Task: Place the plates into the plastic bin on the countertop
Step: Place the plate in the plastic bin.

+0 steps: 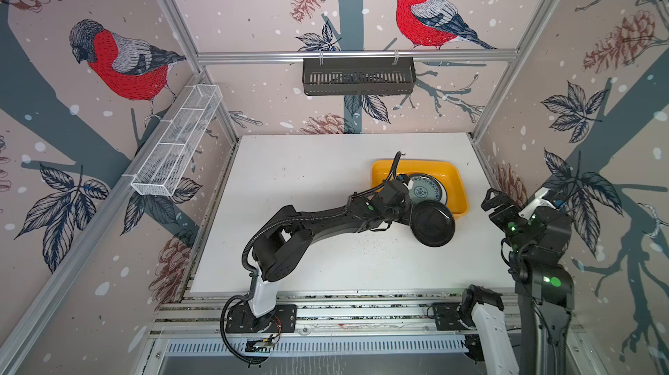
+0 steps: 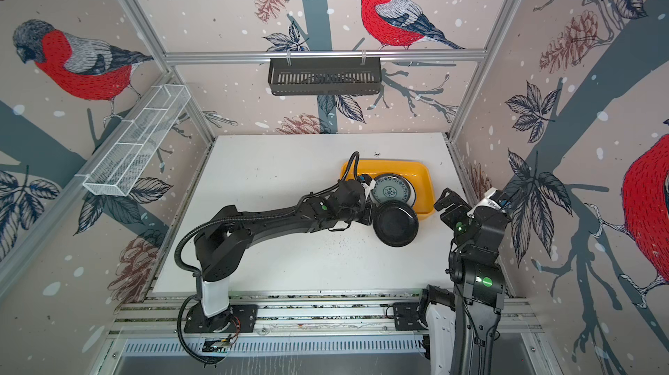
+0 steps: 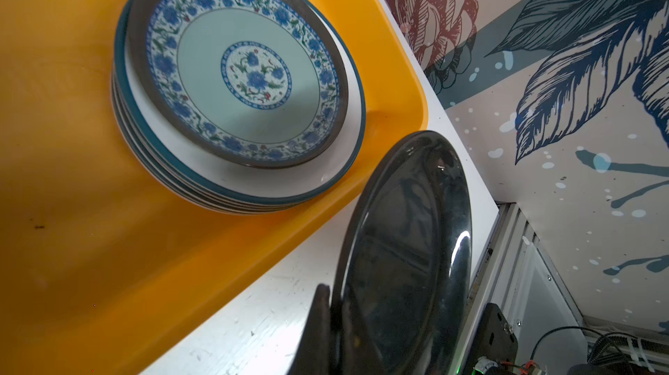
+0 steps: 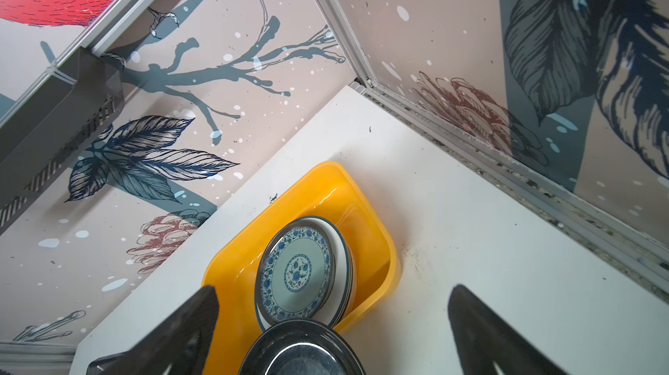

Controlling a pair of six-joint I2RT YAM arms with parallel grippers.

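- Currently: left gripper (image 3: pixel 331 319) clamped on black plate (image 1: pixel 433 224) rim, right of frame centre, overlapping yellow bin (image 1: pixel 416 165) lower edge.
- Binned: stacked plates (image 1: pixel 427 190).
- Idle: right gripper (image 1: pixel 496 204), open, empty.
- Next, likely: carry over stack, lower, release.

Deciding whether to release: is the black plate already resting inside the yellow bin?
No: the left wrist view shows the black plate tilted in the left pincer above the countertop, beside the yellow bin.
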